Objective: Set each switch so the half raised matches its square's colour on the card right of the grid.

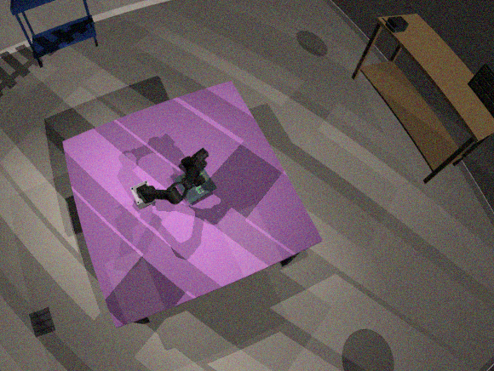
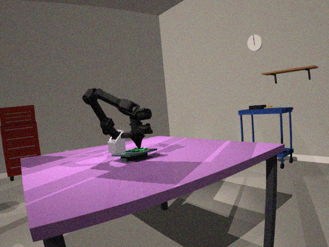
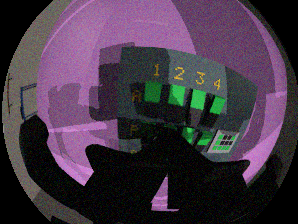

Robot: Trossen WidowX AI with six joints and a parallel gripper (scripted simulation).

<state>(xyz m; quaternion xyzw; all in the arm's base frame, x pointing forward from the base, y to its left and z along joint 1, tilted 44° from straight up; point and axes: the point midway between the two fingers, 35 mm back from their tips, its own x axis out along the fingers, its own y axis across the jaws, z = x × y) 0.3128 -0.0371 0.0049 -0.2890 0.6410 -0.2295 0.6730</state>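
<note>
The switch panel (image 1: 209,185) (image 2: 125,155) (image 3: 133,63) lies on the purple table (image 1: 255,213) (image 2: 170,175). In the wrist view its far row, numbered 1 to 4, shows green halves (image 3: 178,94). The nearer rows are mostly hidden behind my fingers. The small card (image 3: 224,141) sits at the panel's right side; its squares are too small to read. My gripper (image 1: 195,179) (image 2: 138,145) (image 3: 169,132) is shut on nothing and points straight down. Its tip is at or just above a switch in the panel's middle; I cannot tell whether it touches.
The arm's white base block (image 1: 138,193) (image 2: 116,145) stands on the table just beside the panel. Off the table are a blue cart (image 2: 265,111), a wooden bench (image 1: 426,77) and a red cabinet (image 2: 18,136).
</note>
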